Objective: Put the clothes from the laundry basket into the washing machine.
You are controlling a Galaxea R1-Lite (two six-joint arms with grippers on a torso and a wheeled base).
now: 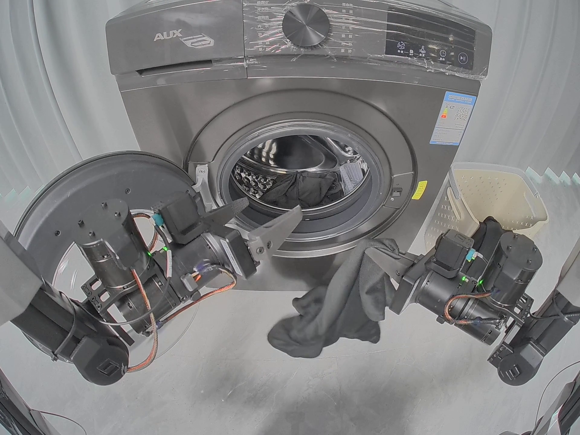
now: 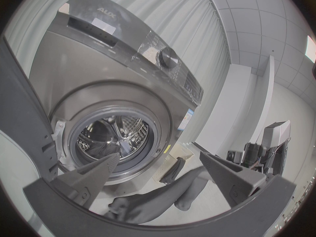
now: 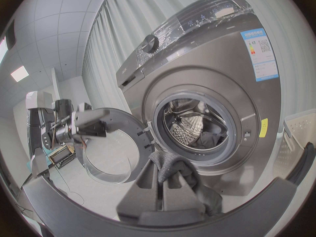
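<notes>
The grey washing machine (image 1: 290,92) stands with its round door (image 1: 90,194) swung open to the left. Dark clothes (image 1: 302,188) lie inside the drum (image 2: 112,139). My right gripper (image 1: 377,255) is shut on a dark grey garment (image 1: 338,309) below and right of the drum opening; the cloth hangs clear of the floor. In the right wrist view the fingers (image 3: 164,195) pinch the garment's bunched top (image 3: 171,165). My left gripper (image 1: 266,219) stands open and empty just before the lower left of the opening (image 2: 158,168). The cream laundry basket (image 1: 501,194) sits right of the machine.
Another dark cloth (image 1: 492,231) hangs over the basket's front rim. Pale curtains (image 1: 48,92) run behind the machine. The open door takes up the floor space at the left; bare floor (image 1: 241,382) lies in front.
</notes>
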